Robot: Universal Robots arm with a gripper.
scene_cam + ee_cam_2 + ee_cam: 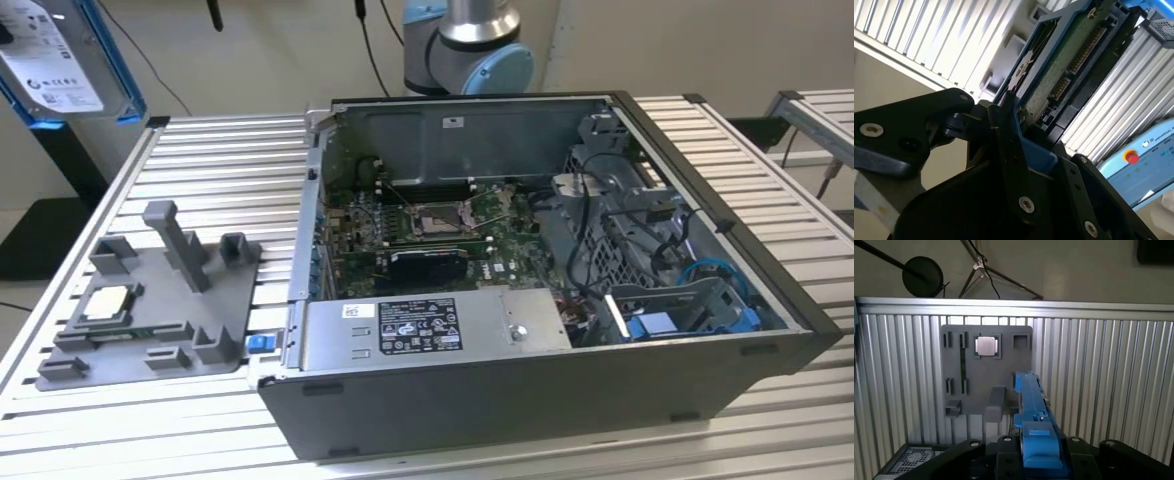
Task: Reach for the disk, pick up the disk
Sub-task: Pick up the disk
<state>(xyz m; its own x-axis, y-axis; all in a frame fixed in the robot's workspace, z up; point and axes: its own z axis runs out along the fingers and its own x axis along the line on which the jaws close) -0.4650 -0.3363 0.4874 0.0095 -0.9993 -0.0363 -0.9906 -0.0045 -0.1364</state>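
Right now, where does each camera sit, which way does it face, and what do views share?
Exterior view: high, opposite the arm's base, looking down into the computer case, stand beside it.
First wrist view: on the wrist, looking past the jaws and held disk onto the stand.
Second wrist view: on the wrist, close against the disk's circuit-board side; jaws show.
Shared: both wrist views show the disk.

My arm (467, 45) stands up behind the far edge of the table (200, 160) in the exterior view. In both wrist views my gripper (1034, 145) (1039, 442) is clamped on the disk (1054, 70), with a black finger (1006, 130) on either side of it.
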